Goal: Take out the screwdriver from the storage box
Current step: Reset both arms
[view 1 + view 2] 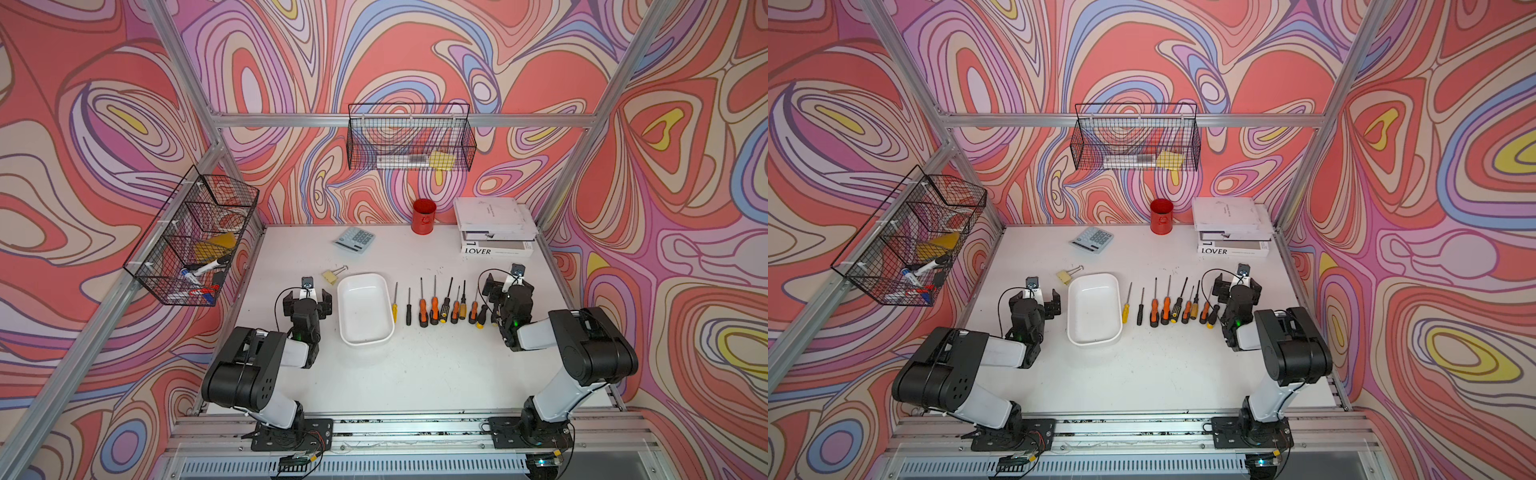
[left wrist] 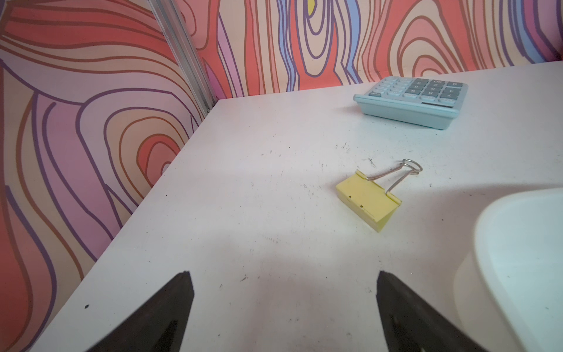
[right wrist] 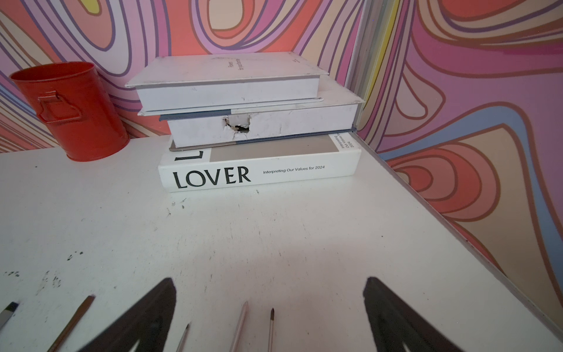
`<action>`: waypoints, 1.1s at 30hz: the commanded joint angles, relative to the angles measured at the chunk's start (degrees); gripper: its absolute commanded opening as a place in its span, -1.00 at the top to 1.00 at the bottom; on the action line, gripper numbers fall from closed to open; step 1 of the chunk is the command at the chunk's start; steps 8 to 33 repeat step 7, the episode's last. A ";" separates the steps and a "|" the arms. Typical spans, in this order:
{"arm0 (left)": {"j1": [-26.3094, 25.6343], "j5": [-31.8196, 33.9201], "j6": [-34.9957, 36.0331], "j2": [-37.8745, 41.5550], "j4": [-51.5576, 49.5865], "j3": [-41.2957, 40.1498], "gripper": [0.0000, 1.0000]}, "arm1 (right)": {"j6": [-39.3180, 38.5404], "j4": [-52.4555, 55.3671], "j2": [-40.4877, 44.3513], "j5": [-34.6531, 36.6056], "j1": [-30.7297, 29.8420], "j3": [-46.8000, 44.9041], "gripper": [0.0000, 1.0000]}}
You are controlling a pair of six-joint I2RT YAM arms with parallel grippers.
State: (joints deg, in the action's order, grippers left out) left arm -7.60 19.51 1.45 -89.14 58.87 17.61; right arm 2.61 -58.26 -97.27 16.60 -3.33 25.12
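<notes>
Screwdrivers in a row, out of the box

The left end effector, spread wide, sits just left of the white storage box. The screwdrivers lie side by side on the surface, right of the box. The right end effector, also spread wide, is at the row's right end.

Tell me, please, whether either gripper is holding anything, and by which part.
Nothing is held: the left gripper and right gripper both show open, empty jaws.
</notes>
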 commanded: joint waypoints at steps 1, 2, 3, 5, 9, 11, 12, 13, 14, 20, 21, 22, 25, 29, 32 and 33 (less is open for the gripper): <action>1.43 -1.02 -1.60 0.03 -2.66 2.06 -0.98 | -0.14 0.61 -0.37 -0.38 0.12 0.54 -0.97; 1.68 -1.29 -1.71 0.01 -2.97 2.26 -0.99 | -0.15 0.61 -0.38 -0.41 0.11 0.54 -0.97; 1.71 -1.24 -1.73 0.10 -2.90 2.18 -0.99 | -0.15 0.63 -0.37 -0.42 0.14 0.56 -0.96; 1.62 -1.30 -1.47 0.28 -1.51 1.38 -0.98 | -0.15 0.65 -0.37 -0.41 0.13 0.54 -0.96; 1.62 -1.31 -1.38 0.20 -0.01 0.66 -0.99 | -0.15 0.58 -0.37 -0.39 0.13 0.54 -0.96; 1.62 -1.31 -1.38 0.20 -0.01 0.66 -0.99 | -0.15 0.58 -0.37 -0.39 0.13 0.54 -0.96; 1.62 -1.31 -1.38 0.20 -0.01 0.66 -0.99 | -0.15 0.58 -0.37 -0.39 0.13 0.54 -0.96; 1.62 -1.31 -1.38 0.20 -0.01 0.66 -0.99 | -0.15 0.58 -0.37 -0.39 0.13 0.54 -0.96; 1.62 -1.31 -1.38 0.20 -0.01 0.66 -0.99 | -0.15 0.58 -0.37 -0.39 0.13 0.54 -0.96; 1.62 -1.31 -1.38 0.20 -0.01 0.66 -0.99 | -0.15 0.58 -0.37 -0.39 0.13 0.54 -0.96; 1.62 -1.31 -1.38 0.20 -0.01 0.66 -0.99 | -0.15 0.58 -0.37 -0.39 0.13 0.54 -0.96; 1.62 -1.31 -1.38 0.20 -0.01 0.66 -0.99 | -0.15 0.58 -0.37 -0.39 0.13 0.54 -0.96; 1.62 -1.31 -1.38 0.20 -0.01 0.66 -0.99 | -0.15 0.58 -0.37 -0.39 0.13 0.54 -0.96; 1.62 -1.31 -1.38 0.20 -0.01 0.66 -0.99 | -0.15 0.58 -0.37 -0.39 0.13 0.54 -0.96; 1.62 -1.31 -1.38 0.20 -0.01 0.66 -0.99 | -0.15 0.58 -0.37 -0.39 0.13 0.54 -0.96; 1.62 -1.31 -1.38 0.20 -0.01 0.66 -0.99 | -0.15 0.58 -0.37 -0.39 0.13 0.54 -0.96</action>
